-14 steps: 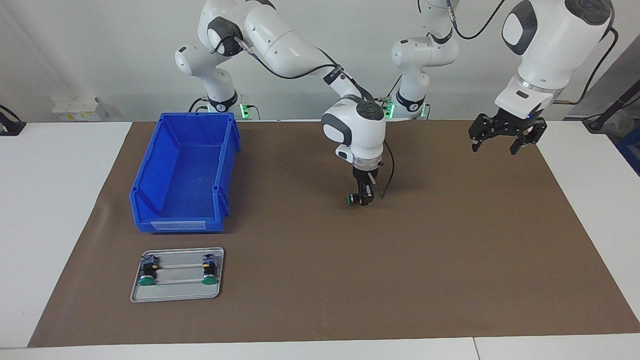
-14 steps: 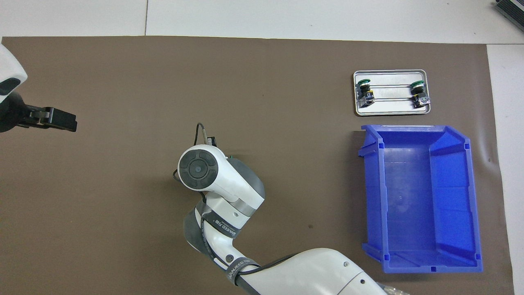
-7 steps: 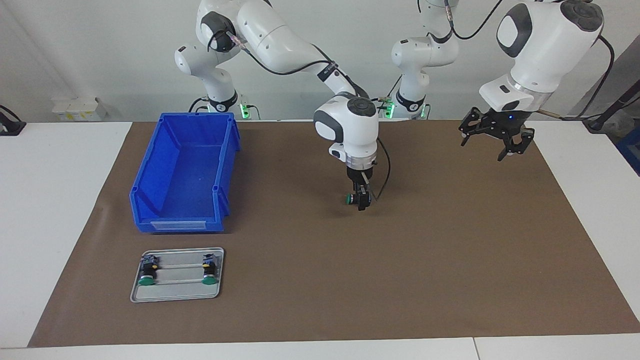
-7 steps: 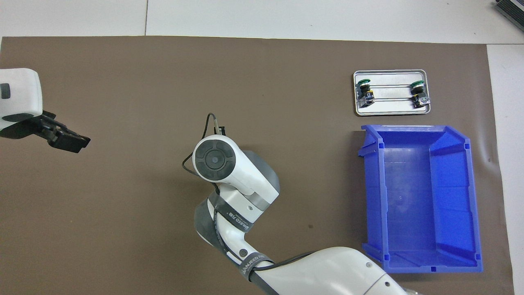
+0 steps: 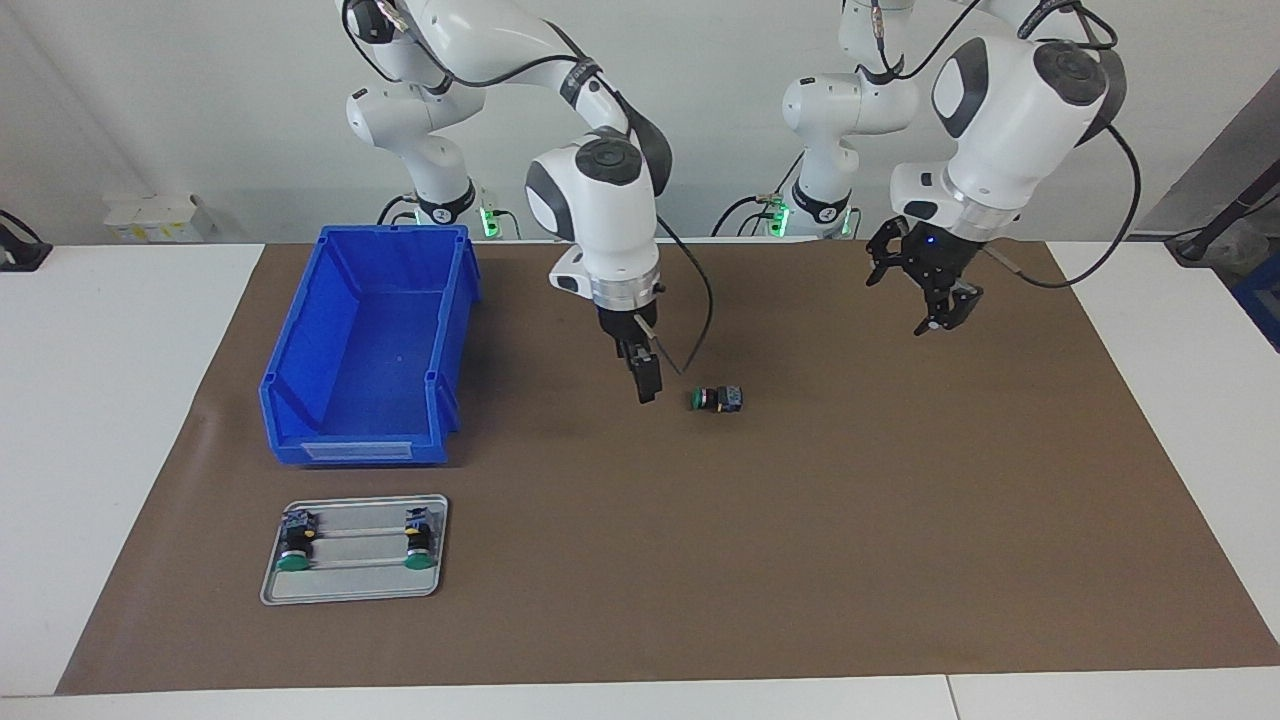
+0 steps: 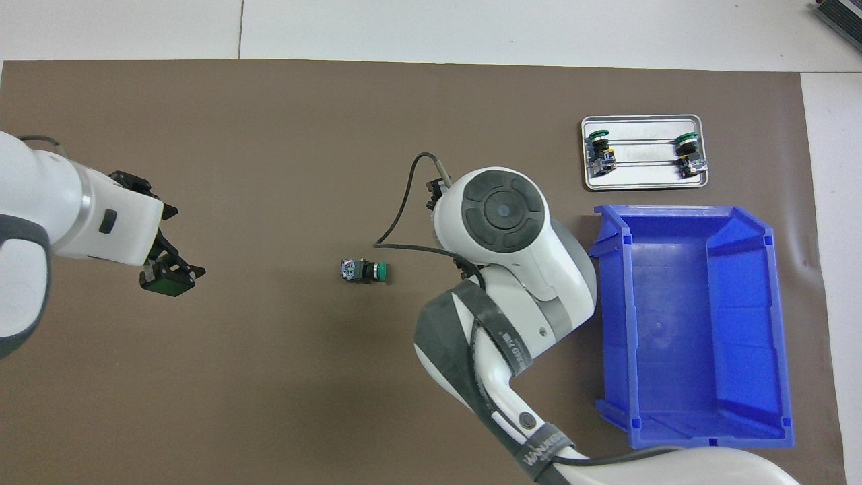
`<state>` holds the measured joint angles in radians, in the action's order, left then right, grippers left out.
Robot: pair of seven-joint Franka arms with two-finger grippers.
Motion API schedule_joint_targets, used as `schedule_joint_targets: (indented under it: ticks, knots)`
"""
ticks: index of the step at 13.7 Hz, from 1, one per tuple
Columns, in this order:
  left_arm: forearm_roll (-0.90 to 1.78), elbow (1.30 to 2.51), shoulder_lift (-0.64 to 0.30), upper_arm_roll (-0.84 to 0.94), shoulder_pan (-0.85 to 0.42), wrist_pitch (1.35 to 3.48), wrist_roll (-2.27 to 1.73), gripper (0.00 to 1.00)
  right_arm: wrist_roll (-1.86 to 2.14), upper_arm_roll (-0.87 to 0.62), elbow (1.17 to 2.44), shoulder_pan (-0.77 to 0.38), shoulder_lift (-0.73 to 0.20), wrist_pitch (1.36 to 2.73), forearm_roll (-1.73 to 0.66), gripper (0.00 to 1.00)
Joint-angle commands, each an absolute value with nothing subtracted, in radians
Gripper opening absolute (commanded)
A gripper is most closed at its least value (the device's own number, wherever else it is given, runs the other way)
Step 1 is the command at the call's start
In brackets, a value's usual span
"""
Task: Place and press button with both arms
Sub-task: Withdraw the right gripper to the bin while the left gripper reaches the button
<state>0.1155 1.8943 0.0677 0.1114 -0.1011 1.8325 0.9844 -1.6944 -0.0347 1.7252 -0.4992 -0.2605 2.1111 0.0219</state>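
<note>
The button (image 5: 716,399) (image 6: 363,271) lies on its side on the brown mat, near the middle of the table, with its green cap pointing toward the right arm's end. Nothing touches it. My right gripper (image 5: 648,393) hangs well above the mat, just beside the cap end. It is open and holds nothing, and its own wrist (image 6: 498,209) hides it in the overhead view. My left gripper (image 5: 915,300) (image 6: 183,242) is open and empty, raised over the mat toward the left arm's end, well apart from the button.
A blue bin (image 5: 370,340) (image 6: 687,323) stands empty at the right arm's end. Farther from the robots than the bin lies a metal tray (image 5: 355,585) (image 6: 643,176) with two more green-capped buttons (image 5: 293,545) (image 5: 420,543).
The right gripper let go of the button on the mat, then rose and drew away toward the bin. The left gripper swung in over the mat toward the button.
</note>
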Motion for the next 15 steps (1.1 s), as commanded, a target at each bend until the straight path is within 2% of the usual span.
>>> schedule_joint_targets:
  ticks: [1, 4, 7, 11, 15]
  knots:
    - [0.124, 1.976, 0.068, 0.1, -0.179, 1.942, 1.011, 1.0, -1.409, -0.054, 1.83, -0.392, -0.132, 2.054, 0.009, 0.99]
    - [0.123, 1.977, -0.012, 0.1, -0.247, 2.043, 1.017, 1.0, -1.087, -0.054, 1.871, -0.27, -0.028, 1.991, 0.008, 0.99]
    - [0.123, 1.977, -0.064, 0.1, -0.296, 2.166, 1.069, 1.0, -0.759, -0.052, 1.867, -0.155, 0.023, 1.925, 0.008, 1.0]
    - [0.117, 1.977, -0.121, 0.097, -0.348, 2.212, 1.112, 1.0, -0.331, -0.048, 1.797, -0.016, 0.032, 1.84, 0.006, 1.0]
    - [0.114, 1.977, -0.176, 0.094, -0.406, 2.243, 1.074, 1.0, -0.166, -0.046, 1.651, 0.028, -0.001, 1.699, 0.008, 1.0]
